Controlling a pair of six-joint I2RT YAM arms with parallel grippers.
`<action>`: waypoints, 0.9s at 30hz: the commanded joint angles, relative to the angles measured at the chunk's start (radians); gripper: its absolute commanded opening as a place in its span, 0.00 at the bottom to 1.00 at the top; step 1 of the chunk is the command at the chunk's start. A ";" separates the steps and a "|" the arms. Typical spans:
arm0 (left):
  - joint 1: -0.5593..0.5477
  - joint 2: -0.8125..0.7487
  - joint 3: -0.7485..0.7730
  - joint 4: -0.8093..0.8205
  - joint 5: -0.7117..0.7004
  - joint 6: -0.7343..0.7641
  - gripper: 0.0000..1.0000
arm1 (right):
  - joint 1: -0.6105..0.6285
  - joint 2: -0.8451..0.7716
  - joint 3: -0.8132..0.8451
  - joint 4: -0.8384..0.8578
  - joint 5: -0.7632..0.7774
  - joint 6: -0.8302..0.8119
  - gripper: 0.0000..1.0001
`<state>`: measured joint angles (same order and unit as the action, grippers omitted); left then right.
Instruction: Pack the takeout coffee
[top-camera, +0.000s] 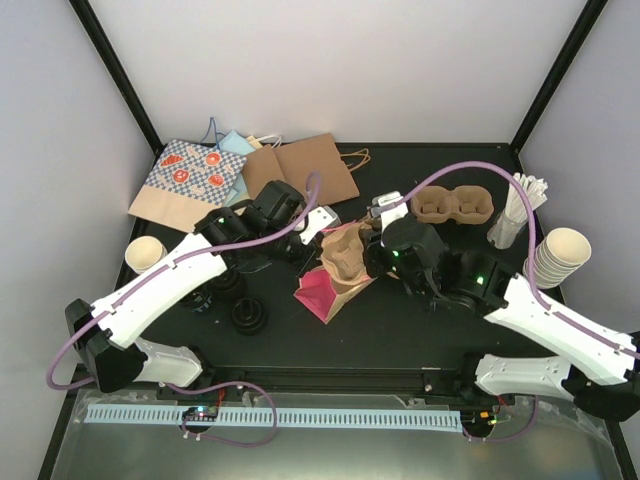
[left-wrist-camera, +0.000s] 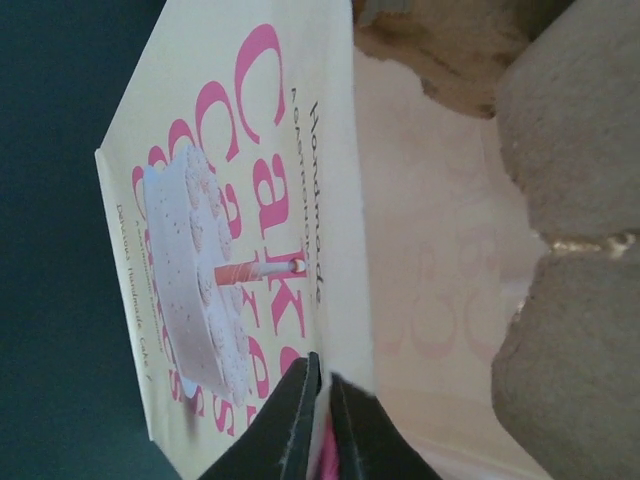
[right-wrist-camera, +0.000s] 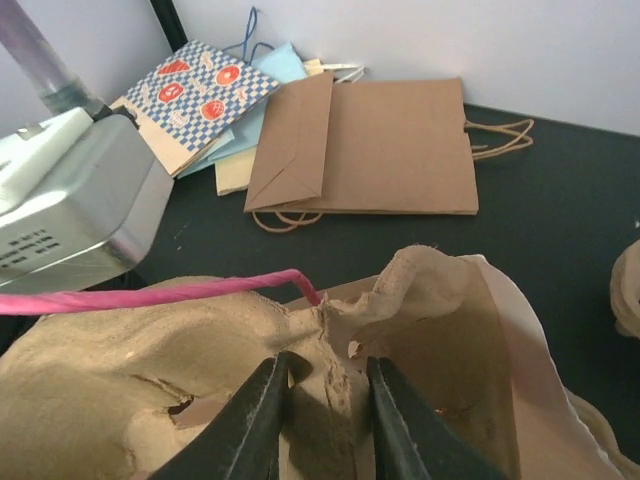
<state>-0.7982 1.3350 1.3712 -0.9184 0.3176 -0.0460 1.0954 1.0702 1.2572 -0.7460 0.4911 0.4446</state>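
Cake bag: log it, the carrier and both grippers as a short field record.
bag: cream "Handmade Cake" paper bag, mouth open
left gripper: shut on the bag's rim
carrier: pulp cup carrier, partly inside the bag's mouth
right gripper: shut on the carrier's centre ridge
carrier load: no cups visible in it
spare: second pulp carrier, empty, back right
cups: stack of lidless cream cups, right edge of the table
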 joint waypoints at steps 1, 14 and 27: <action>0.027 -0.008 0.005 0.040 0.110 -0.039 0.11 | -0.050 0.036 0.046 -0.079 -0.140 0.031 0.24; 0.037 -0.144 -0.010 -0.040 -0.091 -0.061 0.63 | -0.155 0.130 0.076 -0.033 -0.248 0.038 0.22; 0.015 -0.352 -0.118 0.092 -0.001 -0.028 0.54 | -0.184 0.215 0.155 -0.038 -0.265 0.043 0.21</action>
<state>-0.7616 1.0538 1.3033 -0.9421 0.2203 -0.0978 0.9211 1.2762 1.3685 -0.7853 0.2359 0.4751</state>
